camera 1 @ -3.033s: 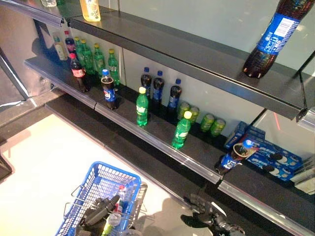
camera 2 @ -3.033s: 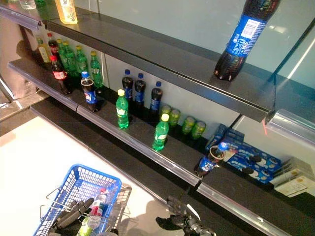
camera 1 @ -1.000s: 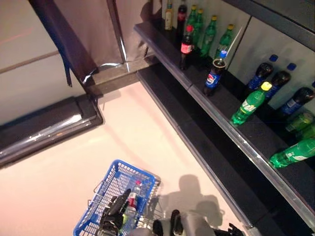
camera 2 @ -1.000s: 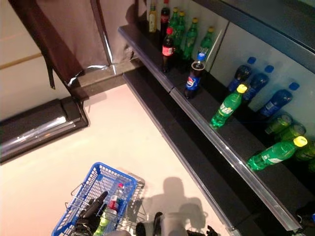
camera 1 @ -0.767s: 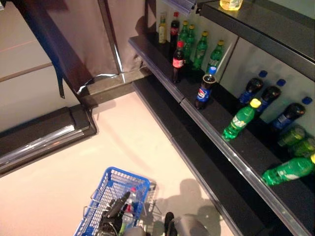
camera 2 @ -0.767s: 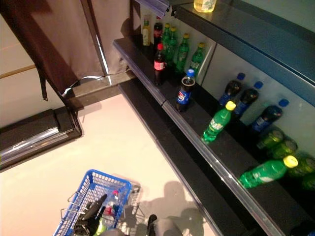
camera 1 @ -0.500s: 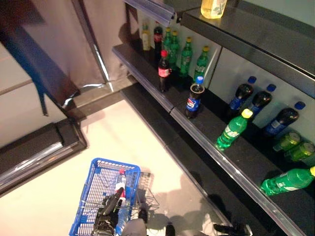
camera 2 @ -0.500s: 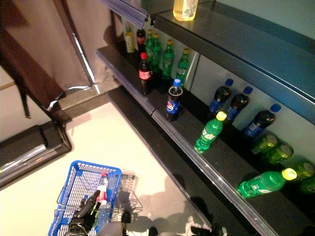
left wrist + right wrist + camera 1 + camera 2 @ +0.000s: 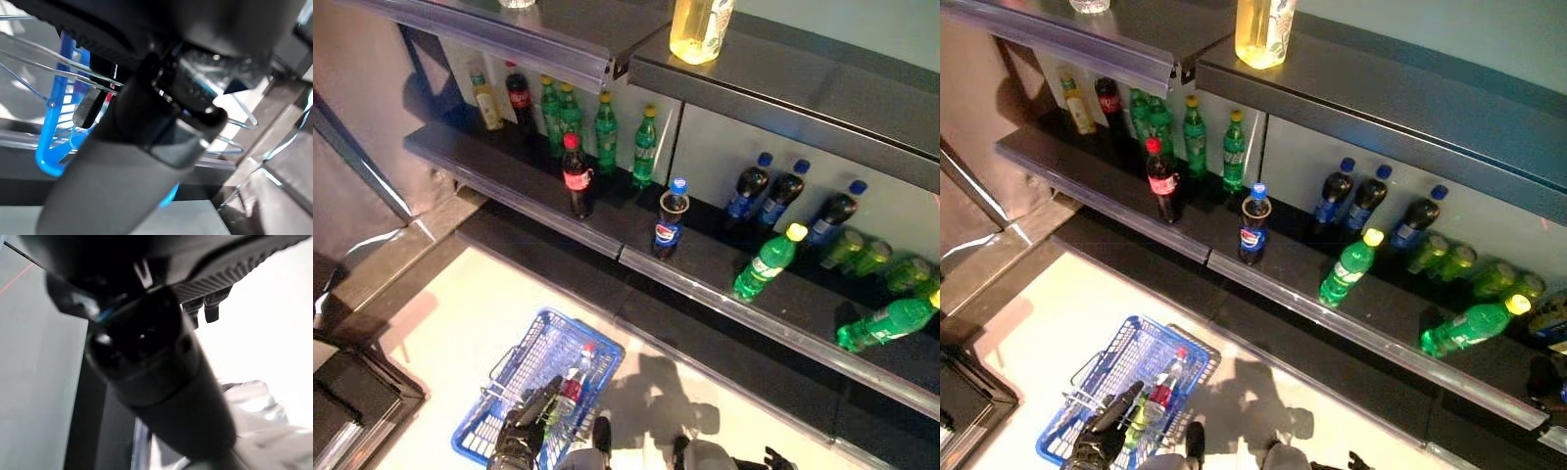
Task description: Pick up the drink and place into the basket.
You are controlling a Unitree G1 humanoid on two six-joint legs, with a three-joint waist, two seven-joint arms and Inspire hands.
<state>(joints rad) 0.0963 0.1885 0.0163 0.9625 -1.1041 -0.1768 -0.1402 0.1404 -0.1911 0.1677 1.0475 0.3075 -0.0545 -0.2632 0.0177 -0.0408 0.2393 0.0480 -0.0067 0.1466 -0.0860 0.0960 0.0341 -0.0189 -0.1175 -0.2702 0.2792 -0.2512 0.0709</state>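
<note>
The blue basket [image 9: 530, 370] hangs low at the left, off the floor. My left hand [image 9: 522, 437] is shut on its wire handles [image 9: 54, 68]. A clear bottle with a red label [image 9: 572, 384] lies in the basket. On the lower shelf [image 9: 705, 286] stand a dark cola bottle with a blue label [image 9: 669, 219], a red-label cola bottle [image 9: 576, 177] and a green bottle with a yellow cap [image 9: 765, 262]. My right hand [image 9: 775, 459] shows as a dark tip at the bottom edge, well below the shelf and holding nothing that I can see.
Green bottles [image 9: 605, 135] and dark bottles with blue caps [image 9: 785, 196] stand at the shelf's back, with green cans [image 9: 862, 255] and another green bottle [image 9: 889, 321] to the right. A yellow drink [image 9: 700, 29] stands on the upper shelf [image 9: 822, 93]. Pale floor [image 9: 460, 323] lies below.
The camera has swung, so the shelves now run across the picture. The blue basket still hangs from my left hand. No drink on the shelf has moved.
</note>
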